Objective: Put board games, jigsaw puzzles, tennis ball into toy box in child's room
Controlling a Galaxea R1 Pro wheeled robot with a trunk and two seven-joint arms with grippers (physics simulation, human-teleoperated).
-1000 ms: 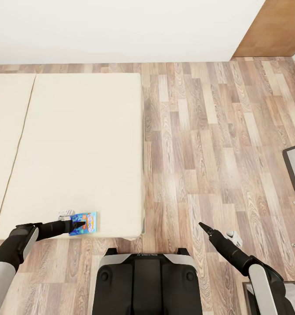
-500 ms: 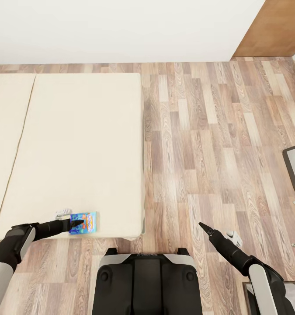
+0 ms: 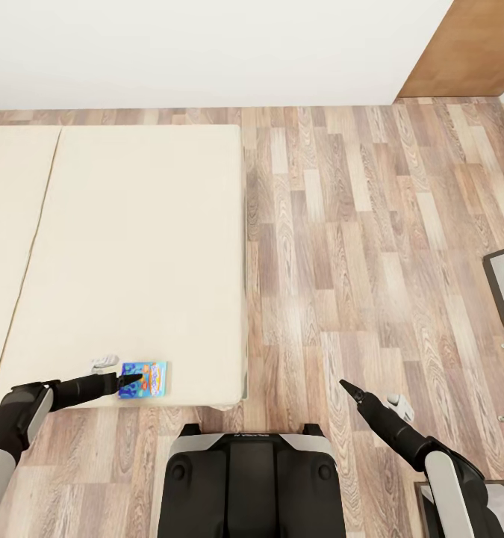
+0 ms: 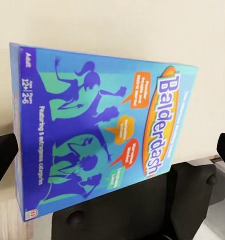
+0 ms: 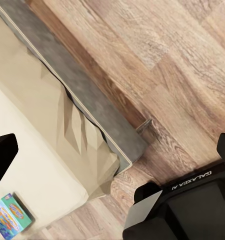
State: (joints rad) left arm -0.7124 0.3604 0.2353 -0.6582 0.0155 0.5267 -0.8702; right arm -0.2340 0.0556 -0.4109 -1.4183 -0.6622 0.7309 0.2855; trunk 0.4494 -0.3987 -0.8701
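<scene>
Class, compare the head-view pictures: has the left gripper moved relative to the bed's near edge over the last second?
Yes. The left gripper has moved slightly to the robot's left, along the bed edge, still over the board game.

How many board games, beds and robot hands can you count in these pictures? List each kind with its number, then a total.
Board games: 1, the blue Balderdash box
Beds: 1, cream
Robot hands: 2, left hand and right hand
Total: 4

Blue Balderdash board game (image 3: 142,379) lies flat on bed's (image 3: 132,261) near edge.
</scene>
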